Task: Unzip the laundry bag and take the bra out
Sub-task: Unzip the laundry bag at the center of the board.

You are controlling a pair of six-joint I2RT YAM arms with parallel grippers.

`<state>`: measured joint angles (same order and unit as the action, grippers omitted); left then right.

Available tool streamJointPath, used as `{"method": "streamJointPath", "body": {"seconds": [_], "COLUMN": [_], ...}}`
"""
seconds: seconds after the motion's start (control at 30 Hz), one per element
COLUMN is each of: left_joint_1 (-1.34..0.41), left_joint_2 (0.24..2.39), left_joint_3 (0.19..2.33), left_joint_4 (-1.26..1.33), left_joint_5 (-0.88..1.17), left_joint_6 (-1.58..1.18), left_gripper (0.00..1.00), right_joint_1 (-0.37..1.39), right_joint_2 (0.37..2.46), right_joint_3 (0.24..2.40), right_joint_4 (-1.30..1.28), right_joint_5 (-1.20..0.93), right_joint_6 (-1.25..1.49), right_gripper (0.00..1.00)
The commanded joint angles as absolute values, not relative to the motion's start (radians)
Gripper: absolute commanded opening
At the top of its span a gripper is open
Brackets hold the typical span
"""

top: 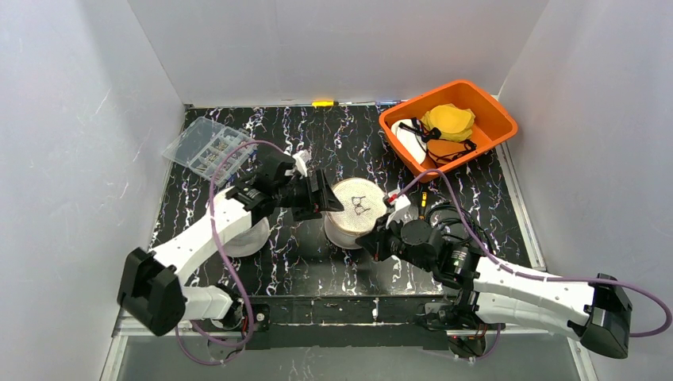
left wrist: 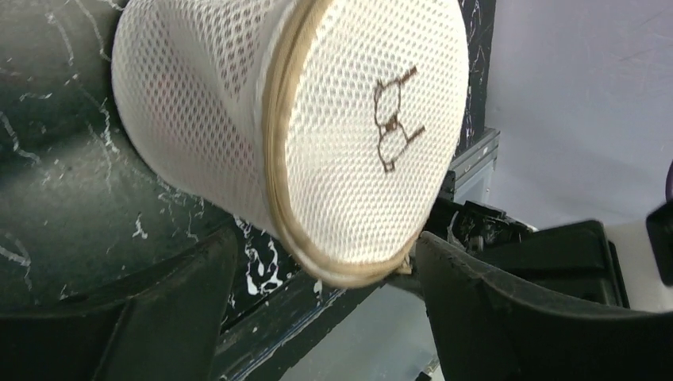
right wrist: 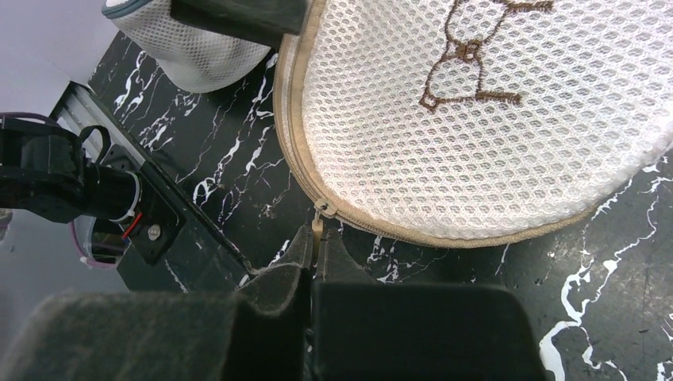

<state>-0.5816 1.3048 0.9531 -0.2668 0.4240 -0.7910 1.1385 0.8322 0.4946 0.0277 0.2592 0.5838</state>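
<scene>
The laundry bag (top: pixel 355 210) is a white mesh cylinder with tan zipper trim, standing at the middle of the black marbled table. A brown stitched bra emblem marks its lid (left wrist: pixel 394 119). My left gripper (top: pixel 327 194) is open at the bag's left side. In the left wrist view the bag's rim (left wrist: pixel 349 274) sits between the wide-apart jaws of the left gripper (left wrist: pixel 321 270). My right gripper (right wrist: pixel 317 238) is shut on the tan zipper pull (right wrist: pixel 317 228) at the bag's near edge (right wrist: pixel 476 143). The zipper looks closed. The bra is hidden.
An orange bin (top: pixel 496 119) at the back right holds yellow, white and orange garments. A clear plastic box (top: pixel 208 145) lies at the back left. A second white mesh bag (top: pixel 250 238) sits under my left arm. Grey walls enclose the table.
</scene>
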Motion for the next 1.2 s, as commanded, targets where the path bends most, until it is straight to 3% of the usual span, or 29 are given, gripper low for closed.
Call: {"method": "streamJointPath", "body": {"seconds": [0.0,0.2,0.37,0.6,0.9,1.17], "left_joint_1": [-0.577,-0.588,-0.611,-0.616,-0.627,-0.627], "left_joint_2": [1.152,0.970,0.980,1.119,1.264,1.272], "left_joint_3": [0.909,0.764,0.761,0.828,0.856,0.879], "left_joint_4": [-0.406,-0.371,-0.304,-0.209,-0.115,-0.127], "left_joint_5": [0.366,0.338,0.345,0.393,0.423,0.410], "left_joint_6": [-0.764,-0.913,-0.976,-1.003,-1.025,-1.011], "left_gripper": [0.82,0.94,0.95,0.88,0.58,0.05], "right_joint_1": [1.139,1.140,1.141,1.141,1.142,1.143], "right_joint_2": [0.847,0.906,0.988,1.017,0.970,0.921], "right_joint_3": [0.549,0.573,0.600,0.617,0.609,0.605], "right_joint_4": [0.117,0.171,0.236,0.260,0.204,0.148], "right_joint_5": [0.242,0.200,0.158,0.140,0.164,0.202], "right_joint_6": [0.580,0.576,0.571,0.569,0.569,0.571], "right_gripper": [0.01,0.01,0.01,0.01,0.01,0.01]}}
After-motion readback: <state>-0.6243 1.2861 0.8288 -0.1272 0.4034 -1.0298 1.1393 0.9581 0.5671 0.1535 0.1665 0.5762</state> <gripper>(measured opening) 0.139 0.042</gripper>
